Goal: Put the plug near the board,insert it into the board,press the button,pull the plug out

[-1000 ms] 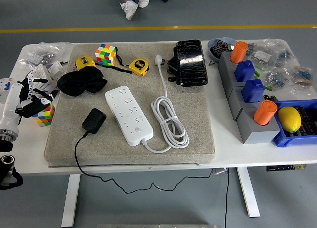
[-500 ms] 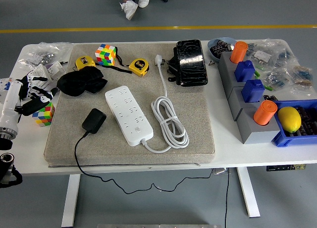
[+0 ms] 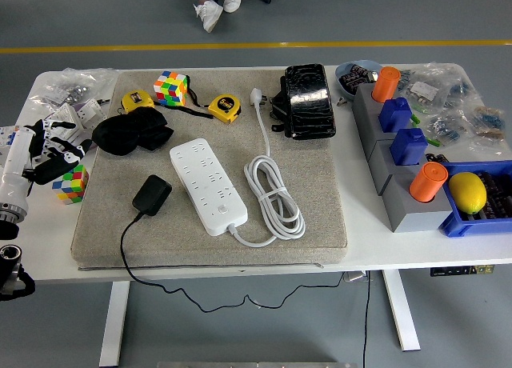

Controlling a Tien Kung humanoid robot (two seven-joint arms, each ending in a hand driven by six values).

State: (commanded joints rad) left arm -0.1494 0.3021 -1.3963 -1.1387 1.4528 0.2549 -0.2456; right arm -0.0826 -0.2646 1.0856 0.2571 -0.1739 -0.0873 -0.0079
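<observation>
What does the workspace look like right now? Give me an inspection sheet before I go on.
Surface: white table with a grey mat over its middle.
Job's things: black plug lies on the mat left of the white power strip, not inserted.
Clutter: two puzzle cubes, two tape measures, black cloth, black case, bagged parts, grey rack with orange and blue blocks, lemon in a blue bin.
Hands: left hand at the table's left edge, fingers spread, holding nothing; right hand not in view.
Cables: plug's black cord hangs off the near edge; strip's white cord coiled.
Surroundings: grey floor, yellow line, a person's shoes.
</observation>
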